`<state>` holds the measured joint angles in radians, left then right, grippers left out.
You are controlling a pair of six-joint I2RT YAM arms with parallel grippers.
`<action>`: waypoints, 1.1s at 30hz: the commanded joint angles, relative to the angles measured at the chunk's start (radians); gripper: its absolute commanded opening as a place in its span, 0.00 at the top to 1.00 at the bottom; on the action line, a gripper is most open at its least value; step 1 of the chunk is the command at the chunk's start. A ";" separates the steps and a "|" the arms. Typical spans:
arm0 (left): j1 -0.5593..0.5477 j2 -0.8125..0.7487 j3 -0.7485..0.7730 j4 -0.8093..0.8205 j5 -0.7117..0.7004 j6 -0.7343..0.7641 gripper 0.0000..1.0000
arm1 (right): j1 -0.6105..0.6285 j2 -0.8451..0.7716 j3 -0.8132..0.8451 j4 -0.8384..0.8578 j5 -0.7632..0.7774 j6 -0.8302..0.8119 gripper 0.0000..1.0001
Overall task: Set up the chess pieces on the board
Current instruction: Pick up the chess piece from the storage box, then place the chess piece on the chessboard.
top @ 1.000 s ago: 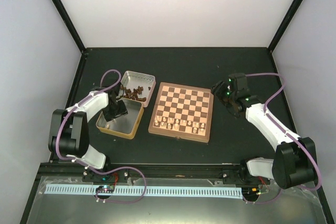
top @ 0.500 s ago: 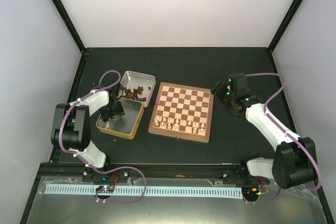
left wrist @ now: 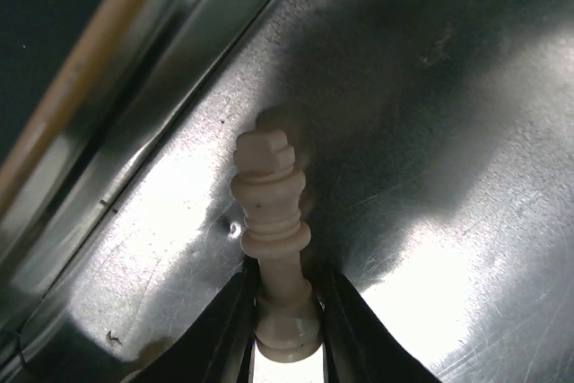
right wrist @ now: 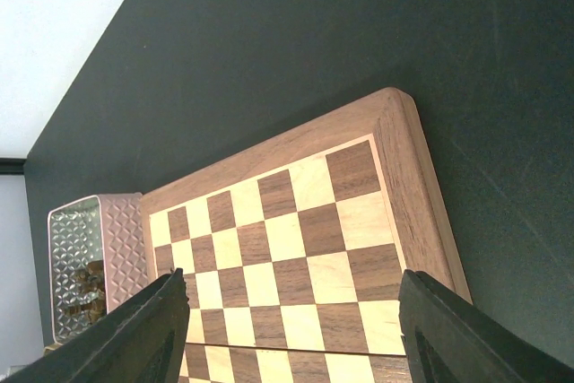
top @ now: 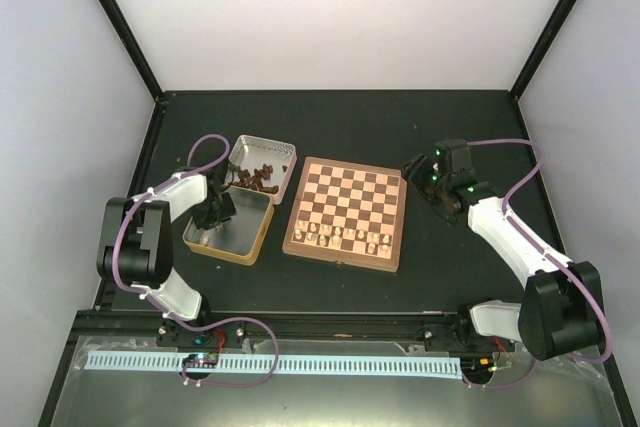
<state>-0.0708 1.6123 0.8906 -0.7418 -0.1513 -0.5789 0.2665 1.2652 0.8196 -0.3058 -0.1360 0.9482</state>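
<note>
Top external view, from the left: the left gripper dips into the near tin tray. Its wrist view shows the jaws pinched on the base of a pale cream chess piece over the tray's metal floor. Dark pieces fill the far tray. Cream pieces stand along the near side of the board. The right gripper hangs wide and empty above the bench, near the board's right edge.

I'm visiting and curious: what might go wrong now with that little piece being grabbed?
The left gripper pinches the cream piece only near its base, so it may pivot or slip out when lifted from the tin. Setting it down could topple the pieces already standing on the board.
</note>
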 commanded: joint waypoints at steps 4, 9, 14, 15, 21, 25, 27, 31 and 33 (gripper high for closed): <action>0.009 -0.039 -0.001 0.046 0.072 0.043 0.89 | -0.007 0.006 0.027 0.052 -0.066 -0.025 0.35; -0.033 -0.142 0.053 0.057 0.381 0.152 0.88 | -0.005 0.065 0.047 0.181 -0.306 -0.119 0.34; -0.122 -0.236 0.130 0.053 0.630 0.258 0.87 | 0.018 0.171 0.102 0.302 -0.622 -0.169 0.32; -0.141 -0.255 0.135 0.070 0.684 0.277 0.88 | 0.026 0.183 0.103 0.346 -0.674 -0.165 0.32; -0.257 -0.357 0.120 0.281 1.064 0.327 0.87 | 0.127 0.222 0.193 0.409 -0.856 -0.208 0.24; -0.290 -0.392 0.122 0.383 1.246 0.349 0.85 | 0.174 0.228 0.229 0.470 -0.937 -0.177 0.22; -0.296 -0.388 0.134 0.391 1.320 0.372 0.84 | 0.193 0.227 0.227 0.526 -0.963 -0.152 0.23; -0.303 -0.377 0.183 0.298 1.321 0.462 0.84 | 0.234 0.237 0.235 0.590 -1.005 -0.107 0.30; -0.304 -0.372 0.201 0.254 1.313 0.495 0.84 | 0.248 0.235 0.237 0.609 -1.016 -0.100 0.35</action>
<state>-0.3687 1.2331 1.0157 -0.4358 1.0874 -0.1951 0.4877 1.4918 1.0370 0.2081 -1.0702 0.8154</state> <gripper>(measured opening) 0.183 0.687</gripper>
